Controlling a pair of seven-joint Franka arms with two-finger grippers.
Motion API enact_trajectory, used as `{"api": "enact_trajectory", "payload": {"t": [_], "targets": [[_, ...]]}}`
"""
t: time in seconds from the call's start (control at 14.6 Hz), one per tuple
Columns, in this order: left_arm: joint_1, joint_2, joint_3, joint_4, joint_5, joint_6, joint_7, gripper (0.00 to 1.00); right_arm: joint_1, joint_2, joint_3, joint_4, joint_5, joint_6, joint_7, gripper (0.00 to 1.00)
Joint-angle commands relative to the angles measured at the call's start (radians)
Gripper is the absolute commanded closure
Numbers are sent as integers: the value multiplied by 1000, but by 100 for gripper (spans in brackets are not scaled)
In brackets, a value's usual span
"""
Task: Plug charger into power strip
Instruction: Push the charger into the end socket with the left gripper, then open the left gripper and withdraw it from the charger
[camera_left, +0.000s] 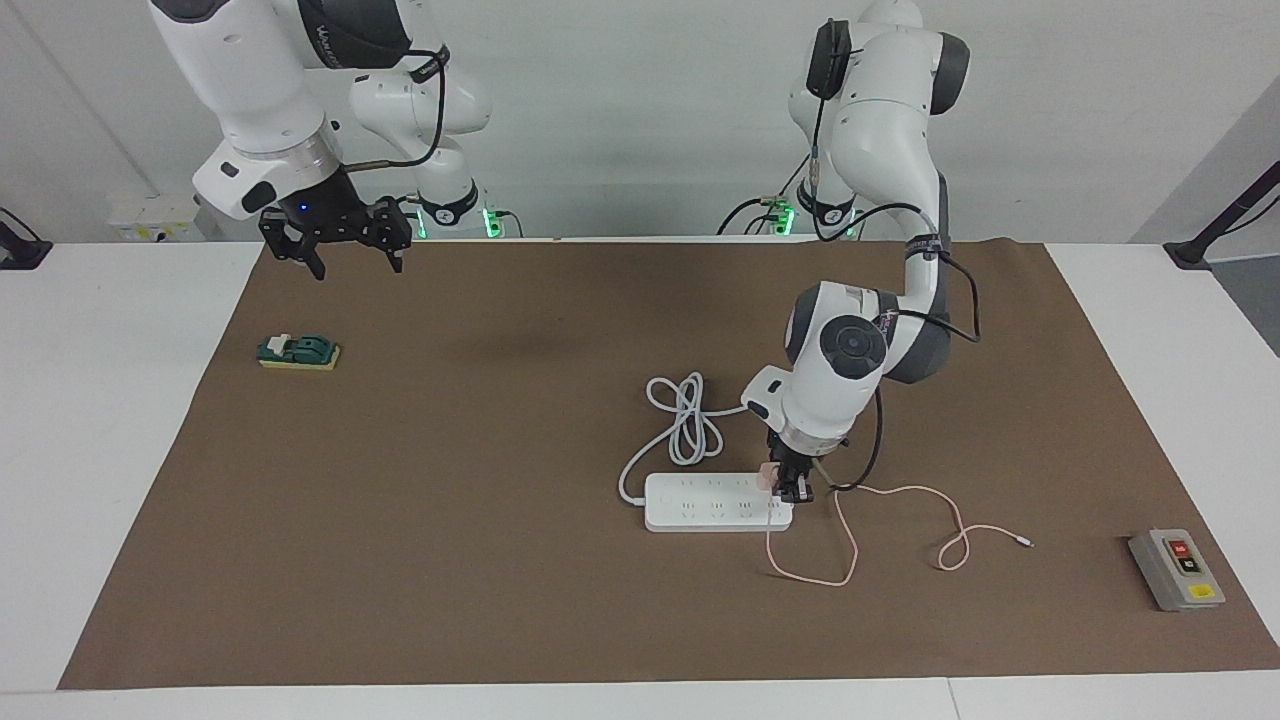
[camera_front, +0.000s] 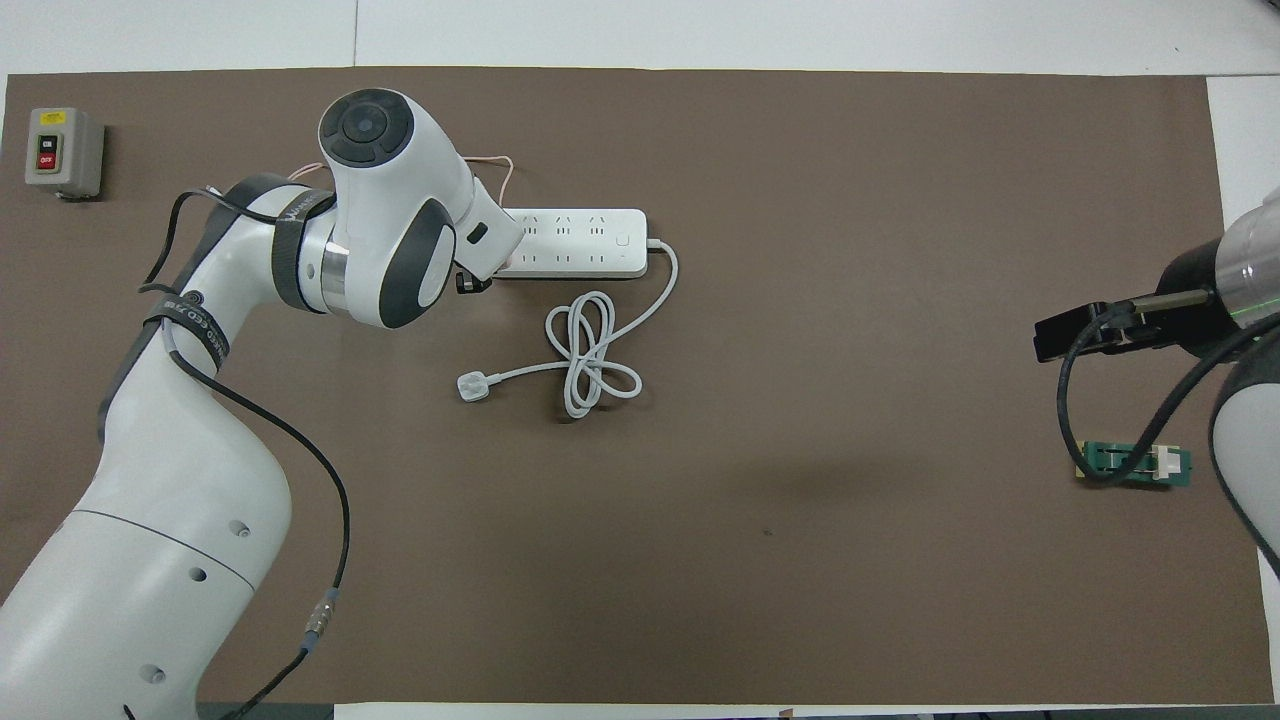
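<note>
White wall up top, white table (camera_left: 100, 450) under a wide brown mat (camera_left: 450, 560), and I'm watching the long flat white power strip (camera_left: 700, 503) lying on it toward the left arm's end.

My left pincer (camera_left: 797, 490) is down at the end of that strip, right against the small pale pink cube charger (camera_left: 767, 477), which sits on the strip's top face in the row nearer the robots. I can't tell whether the fingers are clamped on the cube or slackening off it. From overhead, the wrist hides it all.

Risks as I see them: if the prongs aren't fully seated, lifting away could tip the cube out or drag the light strip along. The thin pink cable (camera_left: 900, 510) trails in loose loops just beside the pincer; snag that and the charger gets yanked.

The charger looks upright and small against the strip, with the cable leaving it over the strip's edge.

My right pincer (camera_left: 340, 245) waits over the mat's right side, fingers apart, holding nothing.
</note>
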Motion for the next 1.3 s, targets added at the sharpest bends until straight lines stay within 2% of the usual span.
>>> {"api": "enact_trajectory", "payload": {"t": [0.0,0.34,0.76,1.1,1.24], "targets": [[8,-19,4,12,-11,30,10,0,-14,-12,8,-3,11,-14,15,0],[23,-81,4,1,-11,-8,9,0,-14,-12,7,-5,11,-14,15,0],[61,-246,4,-4,-16,-154,-2,0,-15,-12,7,-5,11,-14,15,0],[161,-370,7,-4,-24,-298,-29,0,-17,-12,5,-3,11,-14,15,0],[210,-419,7,-4,-22,-358,-145,0,-17,-12,5,-5,11,-12,15,0]]}}
